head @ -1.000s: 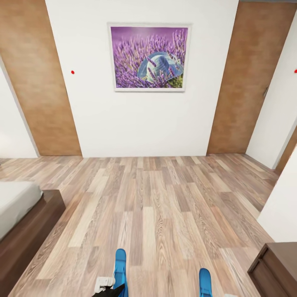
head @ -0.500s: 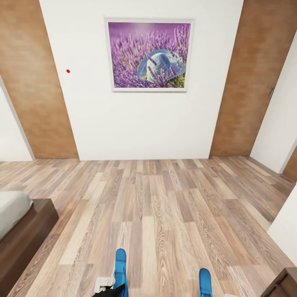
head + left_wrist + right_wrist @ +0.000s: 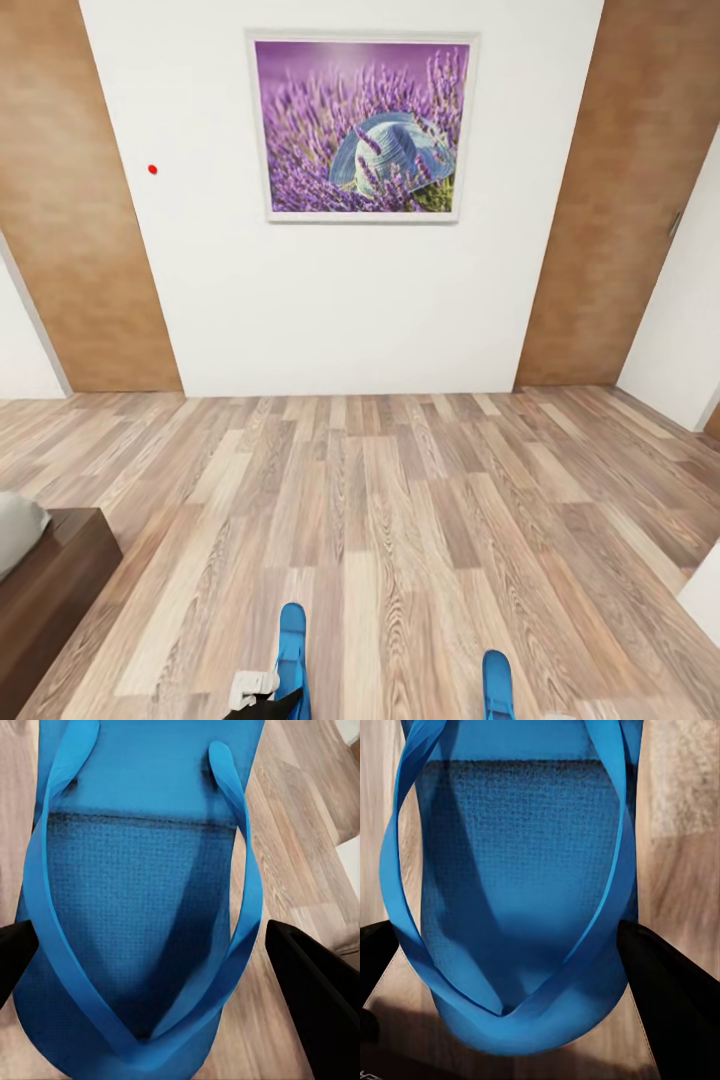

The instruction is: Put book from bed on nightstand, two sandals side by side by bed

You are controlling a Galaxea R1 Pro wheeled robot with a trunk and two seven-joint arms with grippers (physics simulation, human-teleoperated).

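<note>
I hold two bright blue sandals, one in each hand. In the head view the left sandal and the right sandal stick up at the bottom edge. In the left wrist view my left gripper is shut on a sandal, with a black finger on each side of the sole. The right gripper is likewise shut on the other sandal. Both hang above the wood floor. A corner of the bed with its pale mattress lies at the lower left. The book and the nightstand are out of view.
A white wall with a purple lavender picture faces me across the plank floor. Tan wooden doors stand at its left and right. A white wall corner juts in at the lower right.
The view has advanced toward the wall: the picture looms larger, the bed corner has slid further left, and the dark cabinet at the lower right has left the picture. Both sandals stay gripped.
</note>
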